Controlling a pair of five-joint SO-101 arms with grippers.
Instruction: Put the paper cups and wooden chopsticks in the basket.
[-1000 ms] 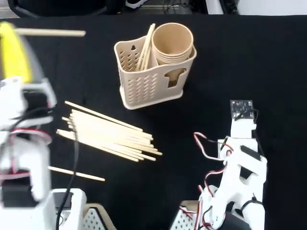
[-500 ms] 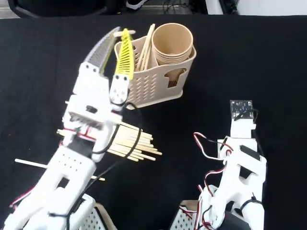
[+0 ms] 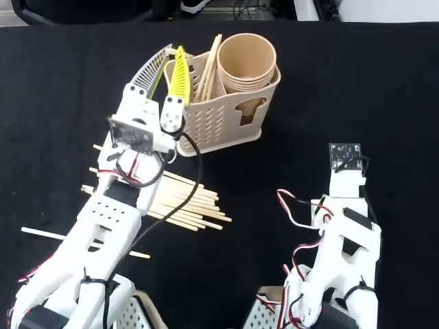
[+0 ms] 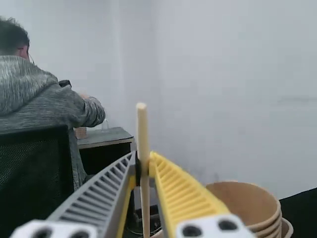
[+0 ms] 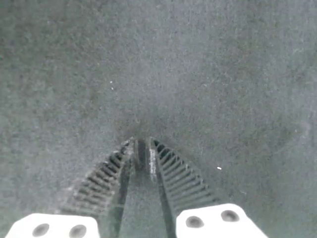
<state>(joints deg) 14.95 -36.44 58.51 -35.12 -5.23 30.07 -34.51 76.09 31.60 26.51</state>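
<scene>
Cups [image 3: 245,60] sit stacked in the basket [image 3: 219,120] beside a few chopsticks [image 3: 208,68]; your left gripper [image 3: 174,52] pinches one more chopstick [image 4: 142,129] just above it. You have the table pile [image 3: 171,195] left. Your right gripper [image 5: 141,148] rests closed, empty.

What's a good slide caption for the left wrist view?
Left gripper clamped on one wooden chopstick, with the stacked paper cups just beyond.

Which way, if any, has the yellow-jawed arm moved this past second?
Yes. The left arm swung right, from the table's left edge to the basket; its jaws hold a chopstick at the basket's left rim.
</scene>
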